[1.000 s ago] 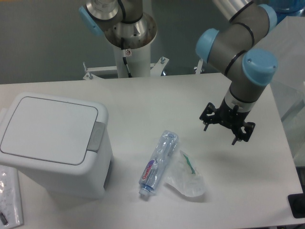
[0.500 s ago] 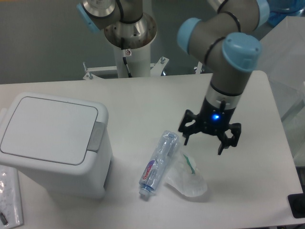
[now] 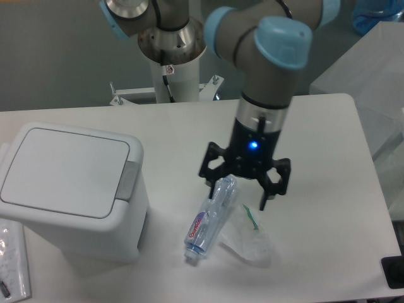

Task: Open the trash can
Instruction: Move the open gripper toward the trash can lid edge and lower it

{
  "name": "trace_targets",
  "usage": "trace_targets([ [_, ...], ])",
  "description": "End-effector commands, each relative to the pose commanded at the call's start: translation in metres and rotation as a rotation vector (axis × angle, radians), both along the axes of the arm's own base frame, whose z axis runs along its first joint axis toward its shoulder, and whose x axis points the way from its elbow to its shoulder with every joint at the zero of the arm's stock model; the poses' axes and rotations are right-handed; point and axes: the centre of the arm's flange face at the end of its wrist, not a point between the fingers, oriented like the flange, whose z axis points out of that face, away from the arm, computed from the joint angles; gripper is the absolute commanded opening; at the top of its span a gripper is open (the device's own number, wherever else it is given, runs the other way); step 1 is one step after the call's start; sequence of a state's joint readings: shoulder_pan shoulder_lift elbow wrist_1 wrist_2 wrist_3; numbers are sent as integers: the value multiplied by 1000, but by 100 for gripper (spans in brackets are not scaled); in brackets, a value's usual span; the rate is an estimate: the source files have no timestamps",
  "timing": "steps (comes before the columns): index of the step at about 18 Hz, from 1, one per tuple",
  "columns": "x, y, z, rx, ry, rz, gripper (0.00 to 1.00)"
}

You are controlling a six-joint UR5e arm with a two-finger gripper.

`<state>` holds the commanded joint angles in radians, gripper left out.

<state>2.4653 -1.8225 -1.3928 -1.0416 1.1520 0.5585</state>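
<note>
Nothing done yet — the trash can [image 3: 69,189] at the left sits lid-down, its grey tab [image 3: 129,180] untouched, the gripper [image 3: 242,193] spread wide, empty, above the bottle [image 3: 211,214]

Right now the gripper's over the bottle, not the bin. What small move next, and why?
Probably shift the gripper left toward the grey push-button tab at the lid's right edge. The trash can lid lies flat and closed, and the open gripper hangs above the crushed bottle, well right of the bin. Keep height to clear the bottle.
</note>
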Motion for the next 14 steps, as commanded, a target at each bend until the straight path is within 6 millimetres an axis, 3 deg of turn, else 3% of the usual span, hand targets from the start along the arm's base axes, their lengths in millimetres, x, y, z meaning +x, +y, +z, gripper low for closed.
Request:
trace_targets([
  [3, 34, 16, 8, 8, -8, -33, 100],
  [6, 56, 21, 11, 13, -14, -58, 100],
  [9, 65, 25, -7, 20, -71, -86, 100],
  [14, 67, 29, -14, 15, -84, -90, 100],
])
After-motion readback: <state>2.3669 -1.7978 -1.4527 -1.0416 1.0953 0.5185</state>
